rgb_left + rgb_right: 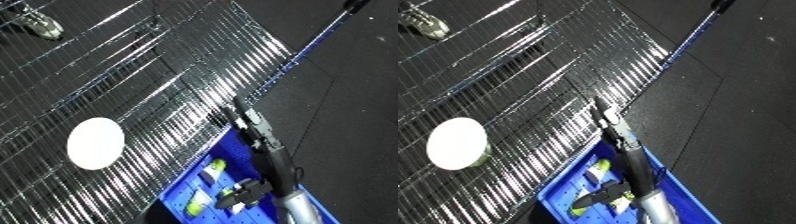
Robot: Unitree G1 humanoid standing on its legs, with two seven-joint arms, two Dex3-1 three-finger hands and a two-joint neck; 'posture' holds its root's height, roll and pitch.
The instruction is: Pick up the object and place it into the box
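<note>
You are looking down into what reads as a storeroom or shop floor: chrome wire shelving fills the upper left, a blue perforated plastic bin sits at its lower edge, and dark speckled flooring runs along the right side.

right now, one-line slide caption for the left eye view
Robot's right hand over the blue bin; white round object on the wire shelf.

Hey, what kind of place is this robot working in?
Probably a storeroom or a lab set up like one. A chrome wire shelf fills most of the view, a blue perforated plastic bin sits at its edge with yellow-green items inside, and the floor is dark and plain.
</note>
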